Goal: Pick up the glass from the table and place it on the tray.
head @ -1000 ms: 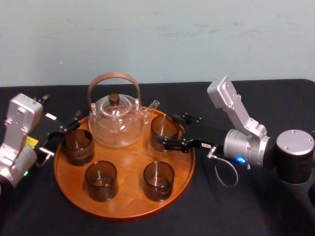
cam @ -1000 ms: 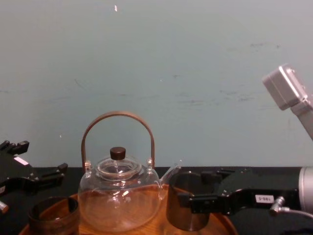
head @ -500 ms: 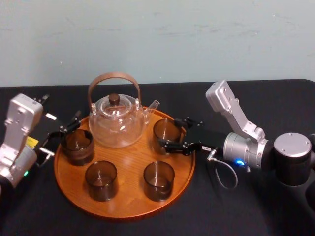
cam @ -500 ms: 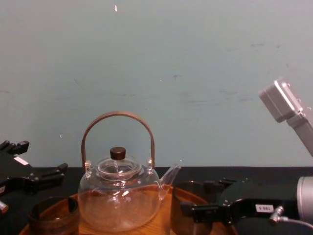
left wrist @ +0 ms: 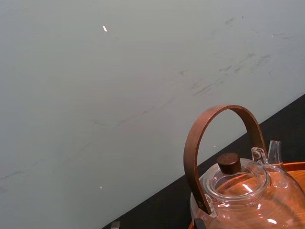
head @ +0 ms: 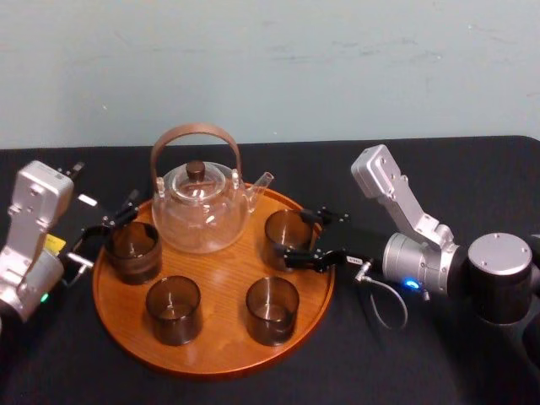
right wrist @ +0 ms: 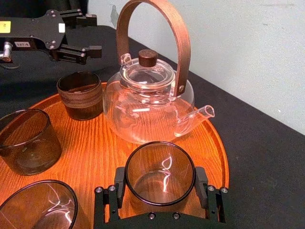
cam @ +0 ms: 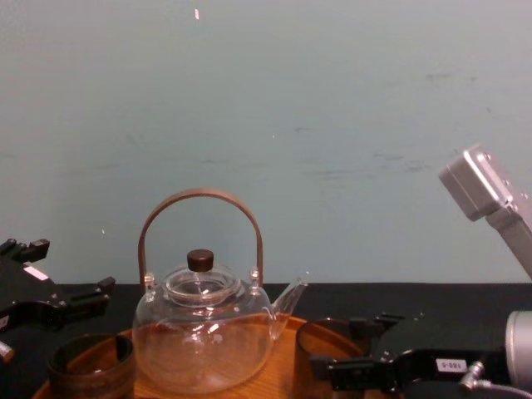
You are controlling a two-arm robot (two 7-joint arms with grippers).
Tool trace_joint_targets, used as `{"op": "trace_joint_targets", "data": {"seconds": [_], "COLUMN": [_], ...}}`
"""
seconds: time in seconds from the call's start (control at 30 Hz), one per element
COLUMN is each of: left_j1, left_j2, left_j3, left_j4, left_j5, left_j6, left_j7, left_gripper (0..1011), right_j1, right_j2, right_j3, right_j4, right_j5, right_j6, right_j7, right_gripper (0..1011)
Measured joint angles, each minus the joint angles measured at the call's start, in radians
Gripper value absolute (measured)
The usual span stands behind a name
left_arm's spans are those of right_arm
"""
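Short, straight-sided tumbler of smoky grey glass (right wrist: 159, 174) pinched between the right gripper's (right wrist: 159, 183) two black fingers (right wrist: 200, 183), one pad pressed against each side of the wall, mouth up and level. Seated, by the look of it, on the large round orange-brown wooden tray (head: 211, 367), off the black matte tabletop (head: 354, 363); no gap visible under the base, though hard to be sure.

Release judged the step in hand. Settle the base flat on the wood before letting go. Spread both fingers evenly and only a little, so neither pad drags the tumbler sideways. Then draw straight back along the line of the fingers, not up through the rim.

Mind the clear glass teapot with the curved brown handle (head: 200, 211): spout tip just beyond the fingertips, so no forward nudge. Mind also the similar dark tumbler (head: 272, 310) near the outside of the finger closer to the robot, with little room for a wide opening on that side.

Left gripper (head: 105, 232) idle at the tray's opposite edge, fingers spread, tips just short of the squat brownish cup with a ridged band (head: 132, 251).
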Motion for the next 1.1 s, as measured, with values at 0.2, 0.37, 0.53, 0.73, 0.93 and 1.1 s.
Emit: {"op": "trace_joint_targets", "data": {"seconds": [0.2, 0.37, 0.53, 0.73, 0.93, 1.1], "left_j1": [0.0, 0.0, 0.0, 0.0, 0.0, 0.0], "left_j2": [0.0, 0.0, 0.0, 0.0, 0.0, 0.0], "left_j3": [0.0, 0.0, 0.0, 0.0, 0.0, 0.0], "left_j4": [0.0, 0.0, 0.0, 0.0, 0.0, 0.0], "left_j5": [0.0, 0.0, 0.0, 0.0, 0.0, 0.0], "left_j6": [0.0, 0.0, 0.0, 0.0, 0.0, 0.0], "left_j7": [0.0, 0.0, 0.0, 0.0, 0.0, 0.0], "left_gripper": [1001, 1001, 1001, 1001, 1001, 1001], "right_j1": [-0.002, -0.002, -0.002, -0.001, -0.001, -0.001], "right_j2": [0.0, 0.0, 0.0, 0.0, 0.0, 0.0], "right_j3": [0.0, 0.0, 0.0, 0.001, 0.001, 0.001], "right_j4": [-0.002, -0.002, -0.002, -0.002, -0.002, -0.002], "right_j5": [-0.009, -0.009, -0.008, -0.007, -0.006, -0.005], "right_j6": [0.002, 0.002, 0.003, 0.003, 0.003, 0.003], "right_j7": [-0.007, -0.006, -0.005, -0.005, -0.004, -0.004], "right_gripper": [882, 882, 908, 1002, 1002, 1002]}}
